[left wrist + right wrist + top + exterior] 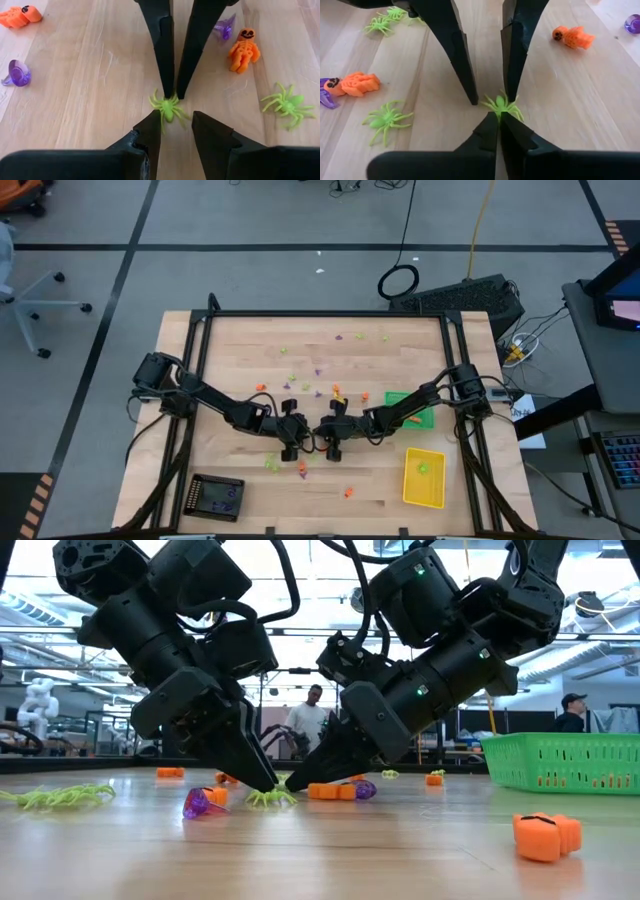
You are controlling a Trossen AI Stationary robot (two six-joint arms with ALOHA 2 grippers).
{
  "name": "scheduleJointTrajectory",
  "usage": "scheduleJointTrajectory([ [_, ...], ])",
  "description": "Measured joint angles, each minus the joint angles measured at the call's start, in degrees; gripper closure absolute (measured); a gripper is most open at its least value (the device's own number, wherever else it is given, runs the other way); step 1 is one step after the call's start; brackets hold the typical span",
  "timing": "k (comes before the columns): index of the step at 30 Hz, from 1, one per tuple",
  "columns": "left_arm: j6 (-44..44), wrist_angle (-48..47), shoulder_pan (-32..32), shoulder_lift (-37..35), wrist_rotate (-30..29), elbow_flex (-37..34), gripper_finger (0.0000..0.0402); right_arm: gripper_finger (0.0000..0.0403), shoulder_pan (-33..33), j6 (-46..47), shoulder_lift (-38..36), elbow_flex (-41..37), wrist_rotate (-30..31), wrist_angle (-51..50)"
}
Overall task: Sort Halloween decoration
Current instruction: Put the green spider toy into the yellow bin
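Both hands meet tip to tip over one lime green spider lying on the table near its middle, so the step in hand looks like a pick or a hand-over of that single trinket. The right hand has its fingers pinched together with the tips at the spider's body; whether they actually grip a leg or only touch it is hard to tell from here. The left hand stands partly spread, its two fingers either side of the spider and holding nothing. In the low view both arms slope steeply down toward each other, wrists high, fingertips at the wood. The next move calls for a clean lift without the spider slipping free, with the left hand clearing away so the two do not foul each other, then a carry to a tray. Farther off lie the green tray and the yellow tray on the right, a black device with a screen at left front, and more orange, purple and green trinkets scattered toward the far edge.
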Motion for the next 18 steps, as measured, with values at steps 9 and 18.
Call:
scheduleJointTrajectory([
  [9,-0.01,-1.77,-0.11,-1.28,0.05,-0.11,0.0286,0.0402,0.00,-0.67,-0.51,0.00,-0.02,-0.48],
  [18,-0.33,-9.47,-3.21,-9.77,-4.50,-0.22,0.0286,0.0403,0.05,-0.72,-6.25,-0.09,-0.07,-7.49],
])
